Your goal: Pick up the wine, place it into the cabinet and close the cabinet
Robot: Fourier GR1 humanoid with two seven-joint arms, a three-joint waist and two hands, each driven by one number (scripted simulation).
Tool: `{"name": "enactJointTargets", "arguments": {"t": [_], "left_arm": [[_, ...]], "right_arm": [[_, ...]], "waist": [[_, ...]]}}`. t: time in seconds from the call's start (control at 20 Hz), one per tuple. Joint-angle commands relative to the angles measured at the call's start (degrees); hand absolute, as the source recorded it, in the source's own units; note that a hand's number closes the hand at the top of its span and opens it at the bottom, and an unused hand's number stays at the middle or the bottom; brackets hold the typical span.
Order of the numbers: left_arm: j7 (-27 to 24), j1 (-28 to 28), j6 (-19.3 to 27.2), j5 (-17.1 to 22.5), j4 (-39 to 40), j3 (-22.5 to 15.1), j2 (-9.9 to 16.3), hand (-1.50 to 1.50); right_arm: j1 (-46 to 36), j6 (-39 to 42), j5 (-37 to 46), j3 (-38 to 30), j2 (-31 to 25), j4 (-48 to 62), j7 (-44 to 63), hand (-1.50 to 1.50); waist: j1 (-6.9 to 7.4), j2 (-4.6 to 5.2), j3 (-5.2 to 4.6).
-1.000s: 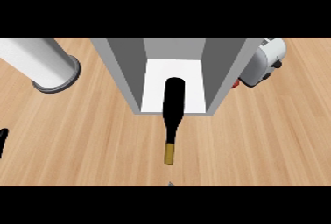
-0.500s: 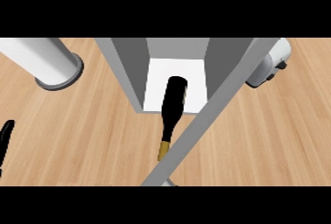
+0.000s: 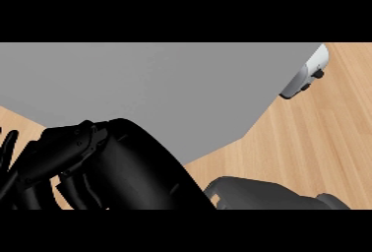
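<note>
Broad flat grey cabinet panel (image 3: 145,88) across the wooden worktop's (image 3: 320,147) far side. Black right hand (image 3: 65,157) at near-left edge, fingers curled, grasping nothing visible. Right forearm (image 3: 262,194) near edge. White-grey appliance (image 3: 305,74) far-right corner. Wine hidden.

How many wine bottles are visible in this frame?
0. A large grey panel fills most of the view and black robot parts fill the lower left, so a bottle may be hidden behind them.
</note>
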Motion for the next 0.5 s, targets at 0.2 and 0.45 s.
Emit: {"name": "enactJointTargets", "arguments": {"t": [0.2, 0.45], "left_arm": [[0.0, 1.0, -0.2, -2.1, 0.8, 0.5, -2.2, -1.50], [3.2, -0.3, 1.9, -3.1, -1.7, 0.6, -3.5, -1.50]], "right_arm": [[-11.2, 5.4, 3.3, -7.8, 1.0, 21.9, -9.1, 1.50], [-12.1, 11.5, 0.6, -14.1, 0.9, 28.7, -11.4, 1.50]], "waist": [[-0.56, -0.02, -0.02], [-1.25, -0.13, 0.04]]}}
